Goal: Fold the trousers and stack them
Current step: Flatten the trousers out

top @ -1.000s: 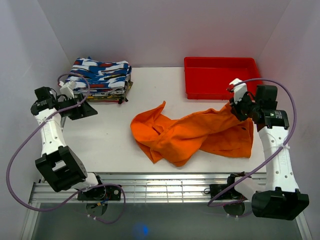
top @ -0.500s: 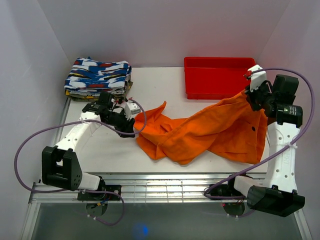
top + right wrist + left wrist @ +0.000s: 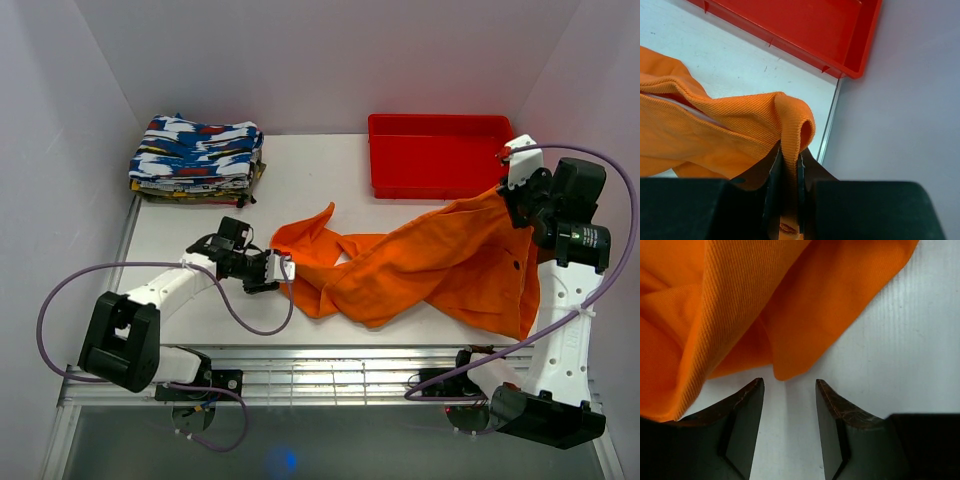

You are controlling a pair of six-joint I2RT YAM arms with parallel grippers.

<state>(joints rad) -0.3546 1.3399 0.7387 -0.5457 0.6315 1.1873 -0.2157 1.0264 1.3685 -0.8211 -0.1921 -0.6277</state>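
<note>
The bright-orange trousers [image 3: 420, 265] lie crumpled across the middle and right of the white table. My right gripper [image 3: 507, 195] is shut on a fold of the trousers [image 3: 790, 125] and holds that end lifted at the right, near the red tray. My left gripper [image 3: 282, 270] is open and low over the table at the trousers' left edge. In the left wrist view an orange cloth corner [image 3: 785, 371] hangs just ahead of the gap between its fingers [image 3: 747, 400], with nothing between the jaws.
A rigid red plastic tray [image 3: 440, 180] stands at the back right; it also shows in the right wrist view [image 3: 805, 35]. A stack of blue, white and red patterned folded clothes [image 3: 197, 158] sits at the back left. Walls close in both sides.
My left arm has swung from the back left down to the trousers' left edge. My right gripper has lifted its end of the trousers up and to the right, stretching the cloth.
</note>
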